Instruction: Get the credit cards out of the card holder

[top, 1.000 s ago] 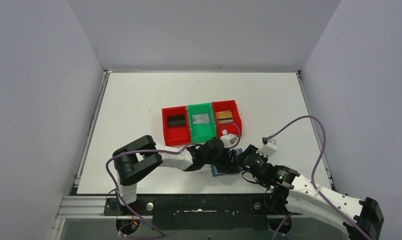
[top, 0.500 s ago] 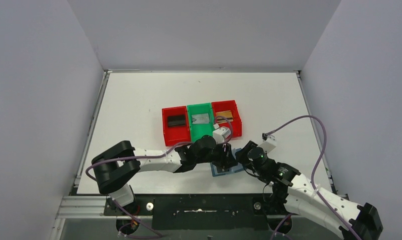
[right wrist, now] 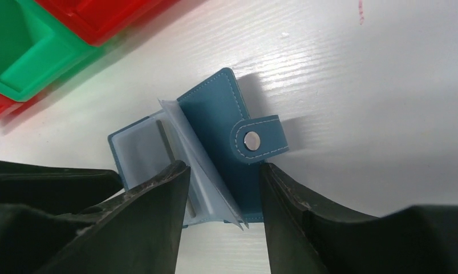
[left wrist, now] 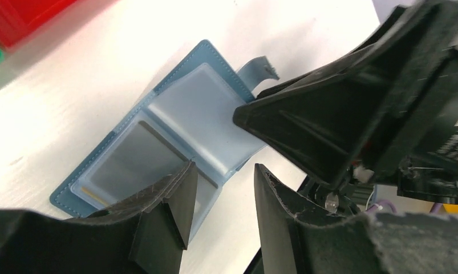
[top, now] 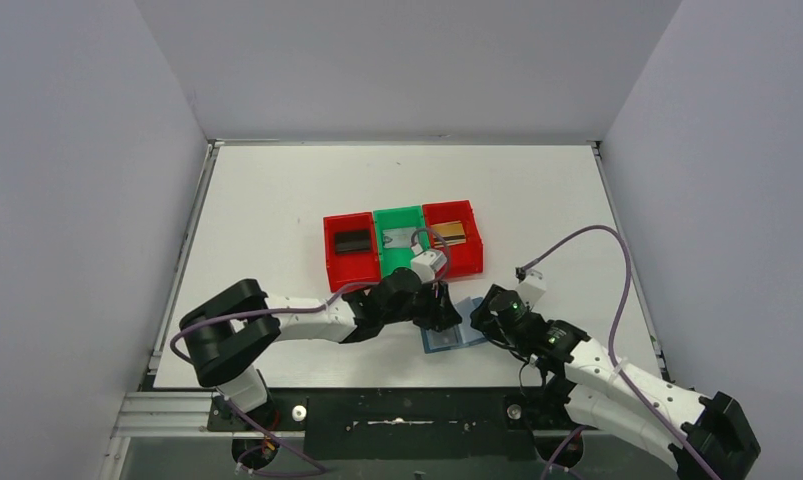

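Note:
The teal-blue card holder lies open on the table between my two grippers. In the left wrist view its light blue pockets face up, and a grey card shows through the lower pocket. My left gripper is open just above the holder's near corner, one finger over the pocket. In the right wrist view the holder's cover with the snap tab lies flat and a clear page stands half raised. My right gripper is open, with its jaws on either side of the cover and the clear pages, holding nothing.
Three bins stand in a row behind the holder: a red bin with a black card, a green bin with a silver card, and a red bin with a gold-brown card. The right gripper's body is close to my left fingers.
The left arm has stretched out low and its gripper has shifted slightly left and away. The right gripper has closed in on the holder, which is more exposed, a clear page half raised.

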Tool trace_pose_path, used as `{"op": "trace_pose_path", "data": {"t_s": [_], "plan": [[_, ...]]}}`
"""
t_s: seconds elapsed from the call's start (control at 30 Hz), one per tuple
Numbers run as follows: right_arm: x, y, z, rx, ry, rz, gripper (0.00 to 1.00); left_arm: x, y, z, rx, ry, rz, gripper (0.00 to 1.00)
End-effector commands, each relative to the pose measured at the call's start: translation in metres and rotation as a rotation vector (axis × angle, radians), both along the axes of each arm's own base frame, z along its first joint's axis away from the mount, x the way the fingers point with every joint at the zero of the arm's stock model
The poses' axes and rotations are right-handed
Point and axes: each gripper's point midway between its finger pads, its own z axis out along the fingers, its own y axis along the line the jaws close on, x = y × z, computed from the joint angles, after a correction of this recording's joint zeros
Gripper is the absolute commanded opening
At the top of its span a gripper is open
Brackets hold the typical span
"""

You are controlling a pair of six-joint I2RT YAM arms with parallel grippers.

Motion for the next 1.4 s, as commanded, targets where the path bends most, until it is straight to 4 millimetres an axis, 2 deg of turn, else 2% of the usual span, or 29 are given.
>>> {"op": "trace_pose_path", "data": {"t_s": [0.0, 0.07, 0.13, 0.27, 0.3, 0.33, 0.47, 0.57, 0.63, 0.8, 0.93, 1.07, 1.2, 1.37], "plan": [[0.013, 0.012, 0.035, 0.064, -0.111, 0.041, 0.51, 0.012, -0.009, 0.025, -0.052, -0.034, 0.049, 0.41], [0.014, 0.014, 0.039, 0.074, -0.13, 0.059, 0.54, 0.022, 0.011, 0.018, 0.006, -0.018, 0.155, 0.42], [0.014, 0.014, 0.036, 0.062, -0.126, 0.072, 0.57, 0.028, 0.028, 0.021, 0.018, -0.031, 0.227, 0.44], [0.012, 0.012, 0.016, -0.027, -0.044, 0.098, 0.53, 0.033, 0.065, 0.031, 0.007, -0.027, 0.341, 0.45], [0.012, 0.013, 0.012, -0.043, -0.026, 0.106, 0.5, 0.034, 0.071, 0.035, 0.004, -0.025, 0.355, 0.45], [0.013, 0.014, 0.011, -0.053, -0.016, 0.114, 0.46, 0.031, 0.082, 0.028, 0.022, -0.016, 0.366, 0.46], [0.015, 0.025, 0.009, -0.059, -0.005, 0.177, 0.28, 0.025, 0.11, 0.026, 0.048, -0.013, 0.399, 0.46], [0.012, 0.043, 0.011, 0.009, -0.018, 0.246, 0.18, 0.02, 0.127, 0.027, 0.059, -0.014, 0.417, 0.46], [0.007, 0.057, 0.009, 0.085, -0.007, 0.285, 0.16, 0.017, 0.137, 0.029, 0.062, -0.016, 0.428, 0.46], [-0.003, 0.085, 0.002, 0.221, 0.002, 0.324, 0.15, 0.012, 0.151, 0.033, 0.052, -0.013, 0.444, 0.46], [-0.008, 0.11, 0.003, 0.21, -0.008, 0.401, 0.15, 0.008, 0.158, 0.034, 0.046, -0.01, 0.451, 0.46], [-0.007, 0.123, 0.001, 0.12, 0.006, 0.457, 0.13, 0.006, 0.163, 0.034, 0.05, -0.008, 0.456, 0.46], [-0.011, 0.139, 0.005, 0.134, -0.009, 0.535, 0.1, 0.006, 0.168, 0.032, 0.061, -0.007, 0.47, 0.46], [-0.018, 0.147, 0.008, 0.112, -0.024, 0.639, 0.07, 0.007, 0.173, 0.036, 0.054, -0.016, 0.49, 0.46]]}}
